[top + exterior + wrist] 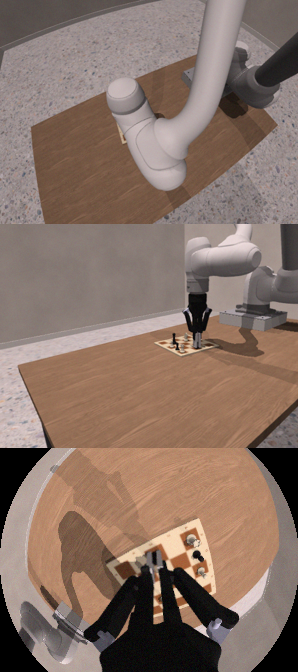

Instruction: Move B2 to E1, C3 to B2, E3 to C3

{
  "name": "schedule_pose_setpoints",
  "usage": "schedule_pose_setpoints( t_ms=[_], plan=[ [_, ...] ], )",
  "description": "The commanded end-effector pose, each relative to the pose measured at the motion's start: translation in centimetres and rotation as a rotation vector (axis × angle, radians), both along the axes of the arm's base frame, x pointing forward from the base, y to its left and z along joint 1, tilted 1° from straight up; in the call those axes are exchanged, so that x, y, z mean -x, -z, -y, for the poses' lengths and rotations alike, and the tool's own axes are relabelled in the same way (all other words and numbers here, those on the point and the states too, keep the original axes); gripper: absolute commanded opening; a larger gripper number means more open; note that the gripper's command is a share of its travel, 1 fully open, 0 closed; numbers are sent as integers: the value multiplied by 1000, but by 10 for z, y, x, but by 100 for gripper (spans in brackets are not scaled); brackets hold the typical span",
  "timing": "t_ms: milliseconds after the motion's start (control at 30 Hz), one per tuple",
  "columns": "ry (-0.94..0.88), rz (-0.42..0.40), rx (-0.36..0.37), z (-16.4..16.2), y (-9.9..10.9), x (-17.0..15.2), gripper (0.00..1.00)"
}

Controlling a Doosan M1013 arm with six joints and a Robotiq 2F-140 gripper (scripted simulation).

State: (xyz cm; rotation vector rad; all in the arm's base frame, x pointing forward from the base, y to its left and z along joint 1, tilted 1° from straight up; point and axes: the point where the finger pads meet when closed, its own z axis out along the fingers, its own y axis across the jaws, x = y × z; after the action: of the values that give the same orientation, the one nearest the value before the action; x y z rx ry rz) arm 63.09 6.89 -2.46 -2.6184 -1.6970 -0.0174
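Note:
A small chessboard (187, 345) lies on the wooden table near the robot base. My gripper (196, 344) stands upright on the board's right part, its fingertips down at board level. It is shut on a small dark chess piece that the finger pads almost wholly hide. In the wrist view the fingertips meet near the middle of the board's (174, 565) upper side. A tall black piece (174, 338), a black pawn (177, 346) and three white pieces (182, 347) (186, 336) stand upright to the left of the gripper. In the top view the arm hides all but a board corner (122, 137).
The robot's grey base plate (252, 319) sits on the table to the right of and behind the board. The arm's elbow (159, 143) hangs over the board in the top view. The table edge runs close behind the board.

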Motion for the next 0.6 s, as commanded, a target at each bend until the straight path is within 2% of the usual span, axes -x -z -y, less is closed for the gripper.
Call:
schedule_pose_setpoints(
  t_ms=[0,133,300,367,567],
  plan=[
    [0,0,0,0,0,0,0],
    [0,0,0,0,-3,0,0],
    [0,0,0,1,-25,0,0],
    [0,0,0,1,-25,0,0],
    [0,0,0,2,-70,0,0]
  ],
)
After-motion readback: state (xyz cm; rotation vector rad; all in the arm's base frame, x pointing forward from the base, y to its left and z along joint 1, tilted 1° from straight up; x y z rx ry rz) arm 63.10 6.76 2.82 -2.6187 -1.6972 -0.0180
